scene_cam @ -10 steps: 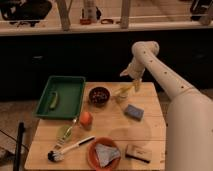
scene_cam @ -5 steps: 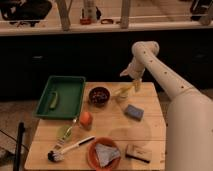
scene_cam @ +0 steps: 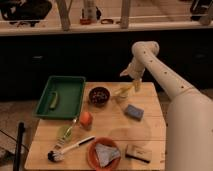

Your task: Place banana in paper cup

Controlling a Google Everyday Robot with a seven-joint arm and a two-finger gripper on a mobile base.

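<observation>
Just above and right of the paper cup, my gripper hovers. The banana slants between them, low end at the cup. Whether I'm gripping it, I cannot tell.

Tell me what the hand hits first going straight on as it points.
The hand, above the table's far edge, points down. Probably bare table beside the banana and paper cup; depth unclear, so it might clip the banana first.

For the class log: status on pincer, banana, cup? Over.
Pincer hovers just beyond paper cup. Banana at cup's rim, slanting toward pincer. Dark bowl close beside cup.
</observation>
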